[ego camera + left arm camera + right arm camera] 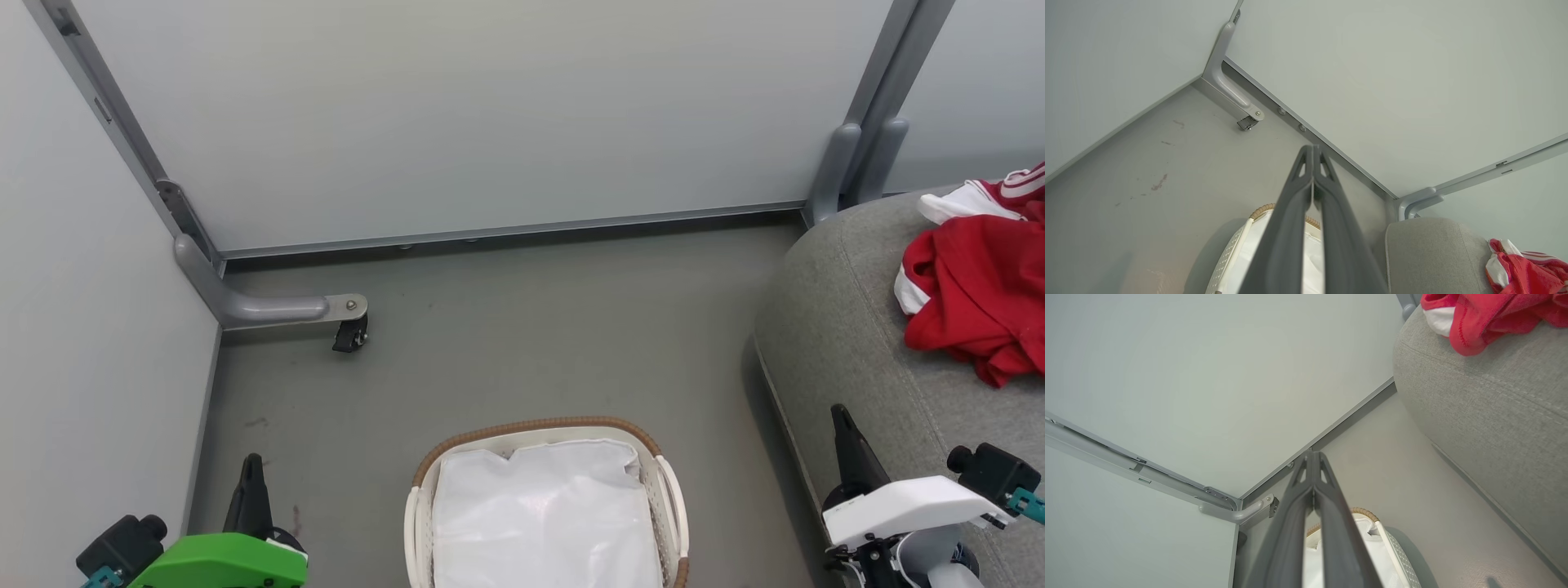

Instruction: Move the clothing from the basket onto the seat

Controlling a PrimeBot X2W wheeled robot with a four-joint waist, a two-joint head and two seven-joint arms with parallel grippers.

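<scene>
The red clothing (984, 298) with white panels lies heaped on the grey seat (841, 327) at the right; it also shows in the left wrist view (1527, 271) and the right wrist view (1486, 314). The white basket (665, 490) with a brown woven rim stands on the floor at bottom centre, holding just its white liner (543, 514). My left gripper (251, 467) is at the lower left, left of the basket, shut with nothing in it (1312, 152). My right gripper (838, 416) is at the lower right beside the seat's edge, shut and empty (1312, 457).
Pale partition walls (490, 106) enclose the grey floor (531, 343) on the left and far sides. A grey support foot with a small caster (351, 331) juts from the left corner. Another grey foot (857, 163) stands behind the seat.
</scene>
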